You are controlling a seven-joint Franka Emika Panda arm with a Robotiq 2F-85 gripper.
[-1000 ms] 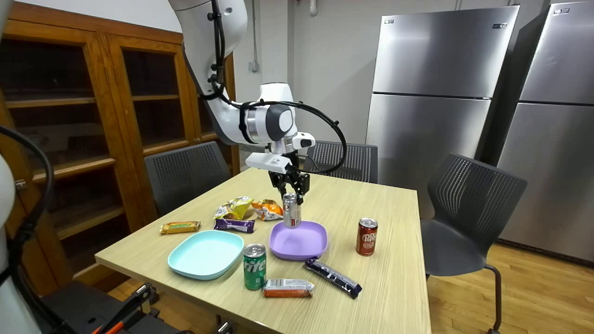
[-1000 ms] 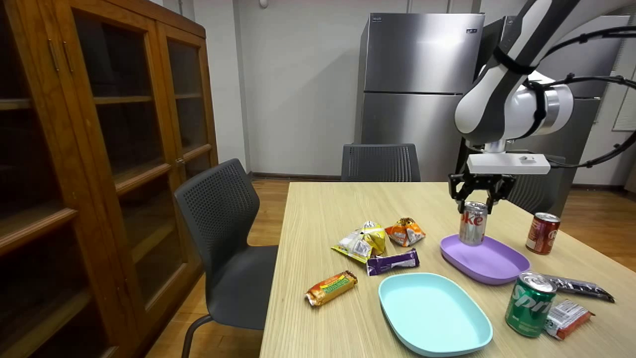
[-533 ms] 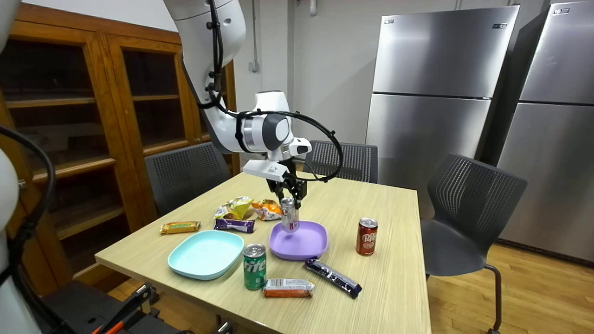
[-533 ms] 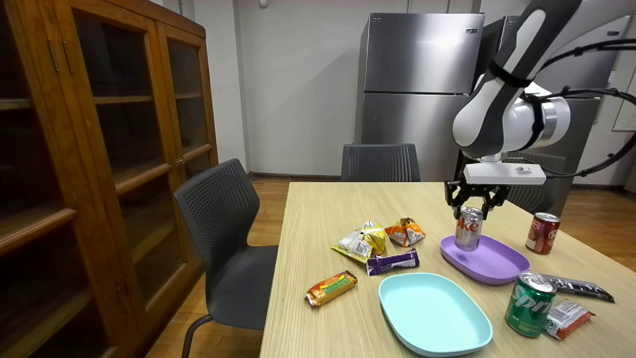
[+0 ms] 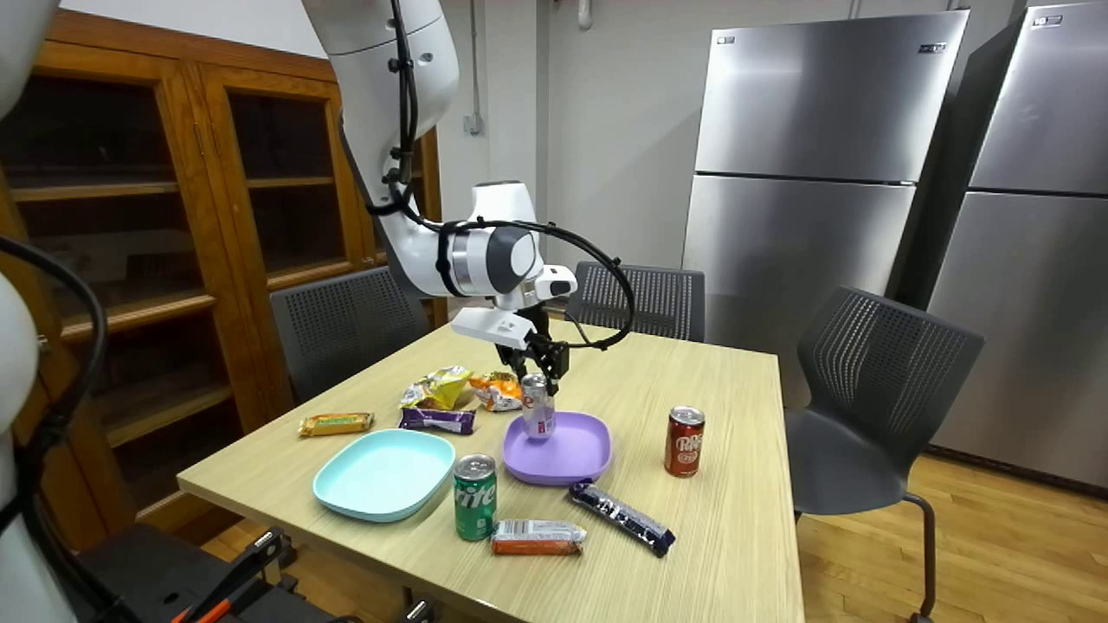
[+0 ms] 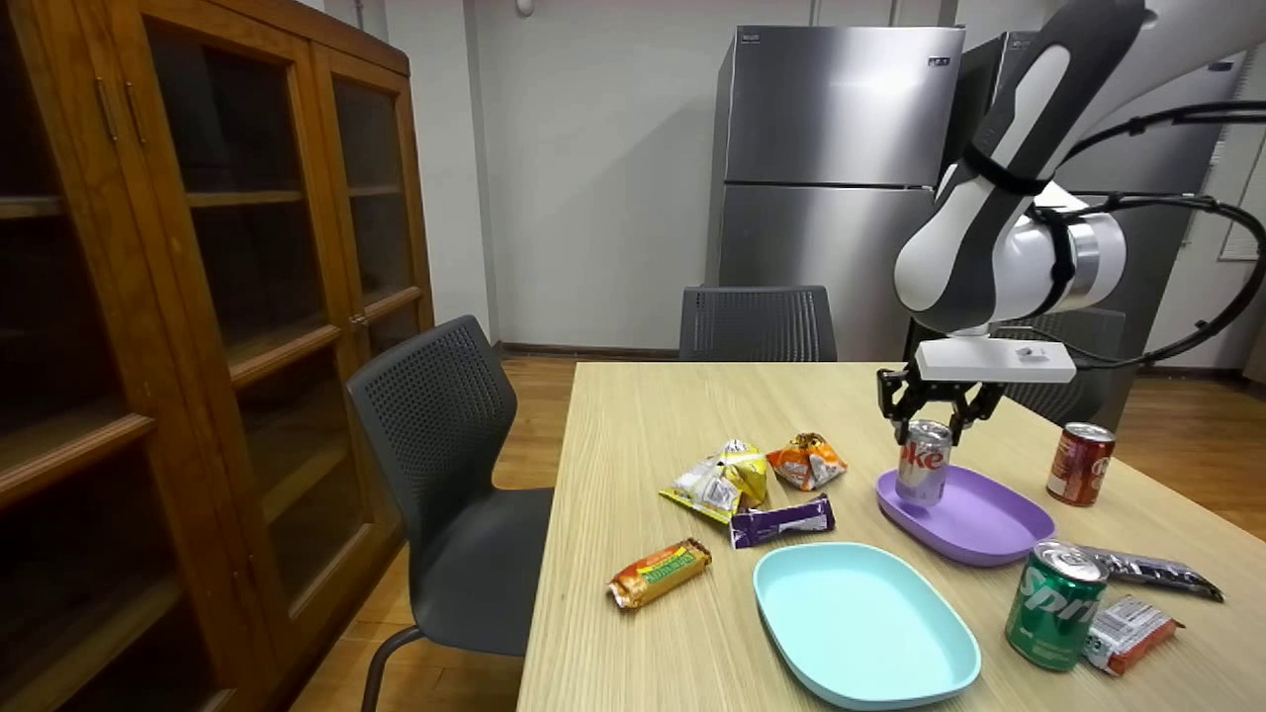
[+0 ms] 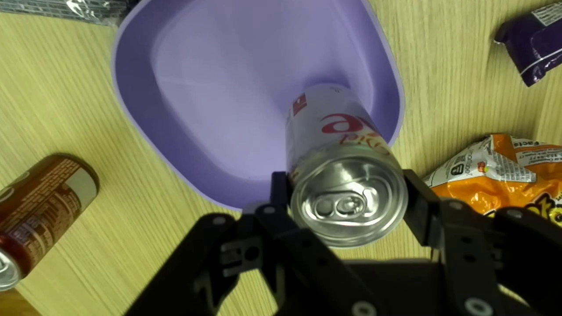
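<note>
My gripper (image 7: 344,188) points down and is shut on the upper part of a silver Diet Coke can (image 7: 342,127), with the black pads on either side of it. The can stands nearly upright within the outline of the purple plate (image 7: 219,109), close to one side of its rim. In both exterior views the can (image 6: 922,475) overlaps the plate (image 6: 989,524); whether its base touches the plate I cannot tell. An orange snack bag (image 7: 491,180) lies beside the right finger in the wrist view, and a Dr Pepper can (image 7: 44,210) is off to the left.
A teal plate (image 5: 385,476) and a green Sprite can (image 5: 475,497) stand near the front of the table. Around them lie a red-and-white bar (image 5: 537,537), a dark bar (image 5: 621,517), a purple bar (image 5: 437,421), a yellow bag (image 5: 437,387) and a golden bar (image 5: 336,423). Chairs flank the table.
The gripper has come down with the can, drifting slightly left in both exterior views. The can now sits lower over the purple plate. The grip looks the same, and the other objects have stayed put.
</note>
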